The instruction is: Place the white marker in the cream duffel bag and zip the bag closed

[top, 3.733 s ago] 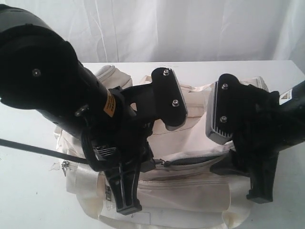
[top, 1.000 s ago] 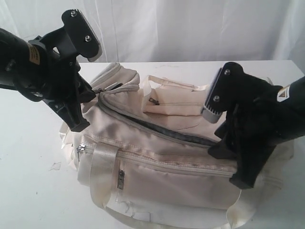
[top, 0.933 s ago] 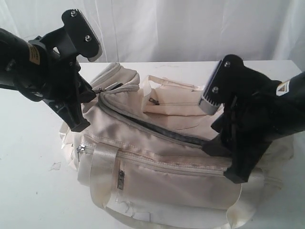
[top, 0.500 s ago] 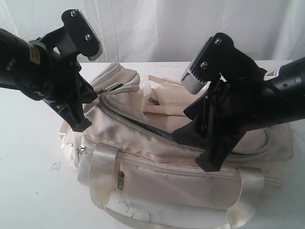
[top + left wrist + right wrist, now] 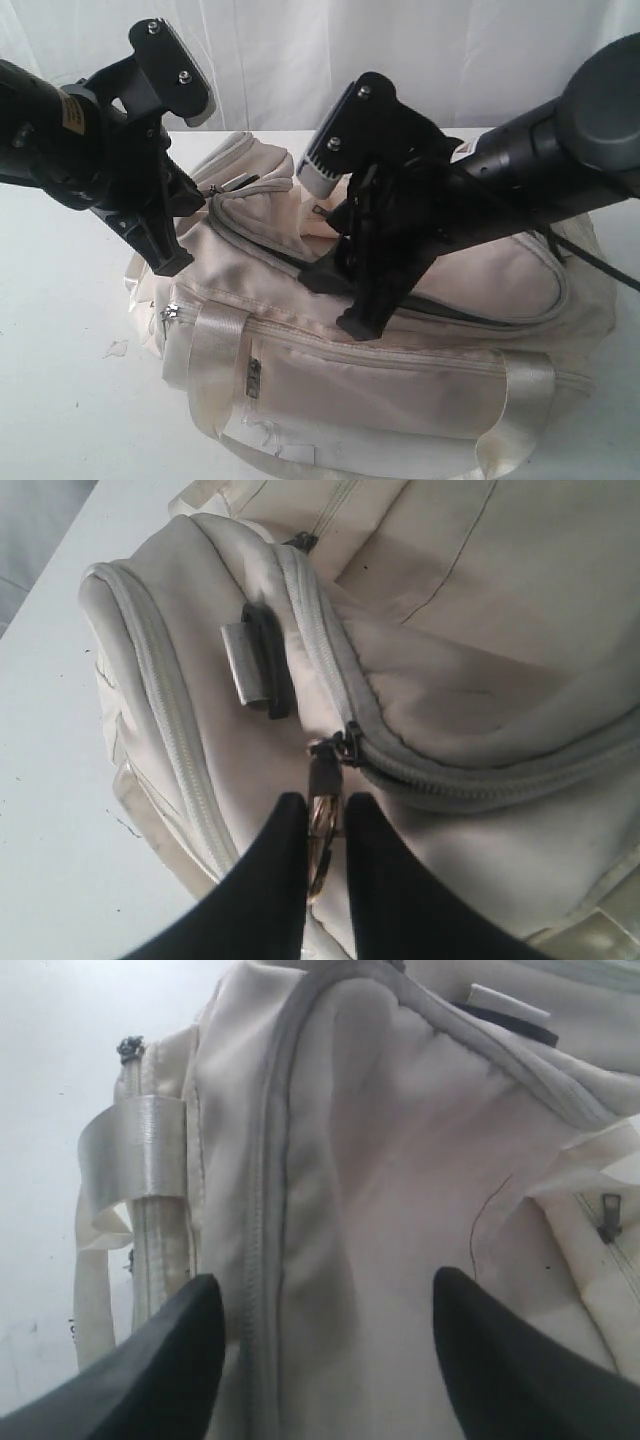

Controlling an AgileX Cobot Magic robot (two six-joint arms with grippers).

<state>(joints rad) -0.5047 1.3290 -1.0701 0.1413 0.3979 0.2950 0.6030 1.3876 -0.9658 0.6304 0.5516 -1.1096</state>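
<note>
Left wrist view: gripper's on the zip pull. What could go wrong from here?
1. The left gripper pinches the zip pull only at its very tips; a tug could slip it out.
2. The right gripper hangs open over the cream duffel bag, gripping nothing, so the soft bag may drag along instead of the slider moving.
3. No white marker shows in any view; it may not be inside.

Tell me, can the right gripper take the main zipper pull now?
Probably not. The left gripper is shut on the zipper pull, leaving most of it in sight, at one end of the bag. The right gripper hangs open over the bag's middle.
</note>
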